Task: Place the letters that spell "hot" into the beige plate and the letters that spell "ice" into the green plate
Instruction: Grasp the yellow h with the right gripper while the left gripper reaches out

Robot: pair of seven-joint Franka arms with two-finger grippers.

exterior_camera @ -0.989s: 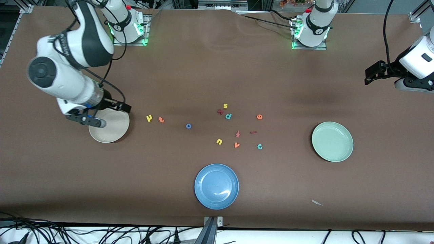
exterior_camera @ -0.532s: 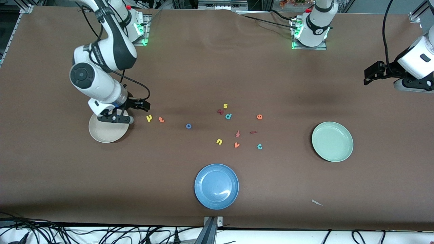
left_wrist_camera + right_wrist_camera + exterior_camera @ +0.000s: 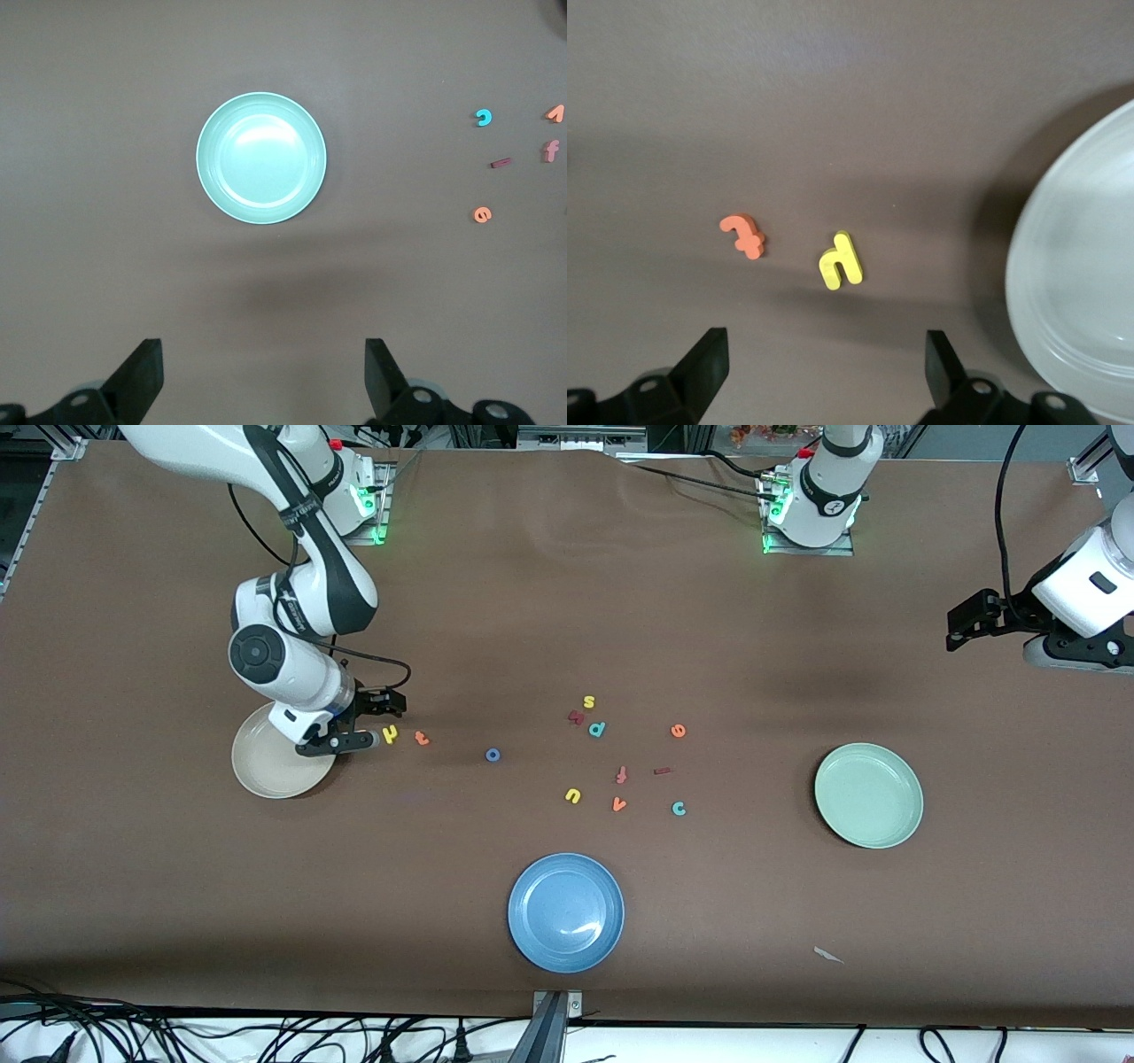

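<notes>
The yellow "h" (image 3: 390, 734) (image 3: 840, 260), orange "t" (image 3: 422, 738) (image 3: 744, 235) and blue "o" (image 3: 493, 755) lie in a row beside the beige plate (image 3: 266, 772) (image 3: 1076, 292). My right gripper (image 3: 347, 741) (image 3: 824, 372) hangs open and holds nothing, low over the table between that plate's rim and the "h". The dark red "i" (image 3: 662, 771) (image 3: 500, 163), teal "c" (image 3: 679, 808) (image 3: 483, 117) and orange "e" (image 3: 678, 731) (image 3: 481, 214) lie mid-table. Toward the left arm's end sits the green plate (image 3: 868, 795) (image 3: 261, 158). My left gripper (image 3: 1067, 657) (image 3: 263, 376) waits open, high up.
Other letters lie among the task's: yellow "s" (image 3: 588, 701), a chunky dark red letter (image 3: 576, 716), teal "p" (image 3: 597, 729), orange-red "f" (image 3: 621, 774), yellow "u" (image 3: 572, 795), orange "v" (image 3: 619, 804). A blue plate (image 3: 565, 912) sits nearest the front camera.
My right arm has swung from over the beige plate toward the "h" and come lower, its gripper still open. The left arm has barely shifted. No letter has moved.
</notes>
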